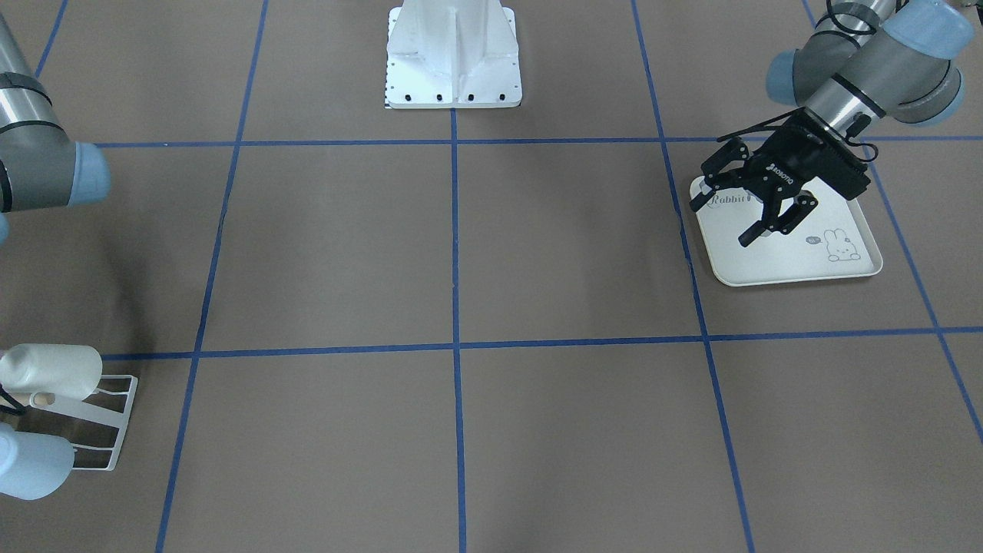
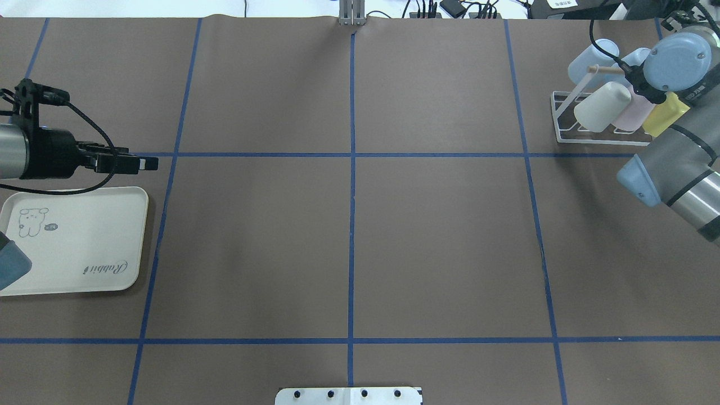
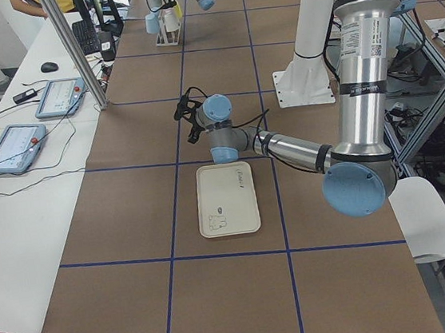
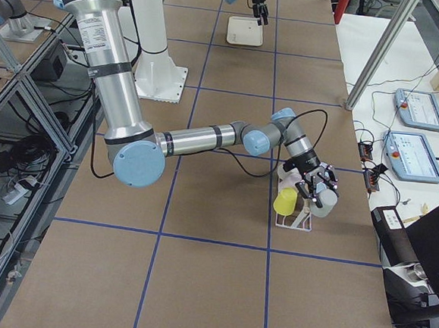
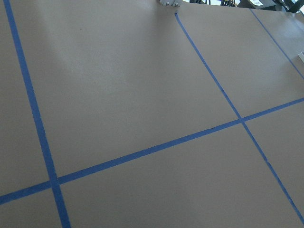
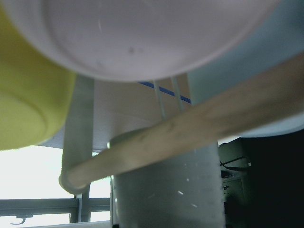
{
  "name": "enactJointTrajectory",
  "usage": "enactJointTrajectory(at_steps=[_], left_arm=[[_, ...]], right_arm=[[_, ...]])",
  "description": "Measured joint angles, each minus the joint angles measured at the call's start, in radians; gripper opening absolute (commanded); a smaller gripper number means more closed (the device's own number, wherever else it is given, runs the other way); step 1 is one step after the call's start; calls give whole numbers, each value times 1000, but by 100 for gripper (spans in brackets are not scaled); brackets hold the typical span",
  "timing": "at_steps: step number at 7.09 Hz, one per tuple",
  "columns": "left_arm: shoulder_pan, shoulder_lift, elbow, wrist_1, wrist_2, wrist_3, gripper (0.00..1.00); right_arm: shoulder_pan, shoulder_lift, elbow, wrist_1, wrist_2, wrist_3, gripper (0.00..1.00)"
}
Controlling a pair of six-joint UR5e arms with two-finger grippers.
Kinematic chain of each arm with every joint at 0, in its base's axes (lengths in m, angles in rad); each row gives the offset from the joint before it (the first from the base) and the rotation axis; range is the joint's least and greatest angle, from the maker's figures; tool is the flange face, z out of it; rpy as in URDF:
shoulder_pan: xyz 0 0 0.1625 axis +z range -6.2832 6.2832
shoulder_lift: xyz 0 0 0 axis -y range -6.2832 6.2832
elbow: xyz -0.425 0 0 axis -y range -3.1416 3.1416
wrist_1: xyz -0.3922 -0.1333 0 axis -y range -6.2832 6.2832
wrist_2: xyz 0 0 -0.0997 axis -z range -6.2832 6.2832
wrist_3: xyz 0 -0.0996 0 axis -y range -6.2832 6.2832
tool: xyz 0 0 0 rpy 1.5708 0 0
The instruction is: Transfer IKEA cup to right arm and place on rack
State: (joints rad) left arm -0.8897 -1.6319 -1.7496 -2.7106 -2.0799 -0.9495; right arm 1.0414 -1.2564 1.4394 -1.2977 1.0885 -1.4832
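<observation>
Sitting at rack: IKEA cup (image 2: 601,107), cream, tilted over the white bars, upper right of the overhead view.
Rack (image 2: 562,136): white wire frame with a pale wooden rod (image 2: 604,70); carries also a pink cup (image 2: 631,115), a yellow cup (image 2: 666,112) and a pale blue cup (image 2: 585,62) behind.
Right arm (image 2: 675,163): enters from the right edge of the overhead view and bends over the rack.
Right gripper (image 4: 316,188): right at the cups; clamped on a cup; cannot tell whether touching the cream cup.
Left gripper (image 1: 720,223): fingers spread wide, above the rabbit-printed tray (image 1: 783,265), upper right of the front-facing view.
Table (image 1: 568,246): brown, crossed by a blue tape grid.
</observation>
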Motion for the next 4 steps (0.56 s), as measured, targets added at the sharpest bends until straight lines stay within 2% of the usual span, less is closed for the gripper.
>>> enactJointTrajectory(at_steps=[1,3,4], left_arm=[[0,0,0,0,0,0,100],[0,0,1,0,0,0,100],[1,0,2,0,0,0,100]], right_arm=[[-1,0,0,0,-1,9,36],[-3,0,0,0,-2,23,63],[-3,0,-1,0,-3,25,64]])
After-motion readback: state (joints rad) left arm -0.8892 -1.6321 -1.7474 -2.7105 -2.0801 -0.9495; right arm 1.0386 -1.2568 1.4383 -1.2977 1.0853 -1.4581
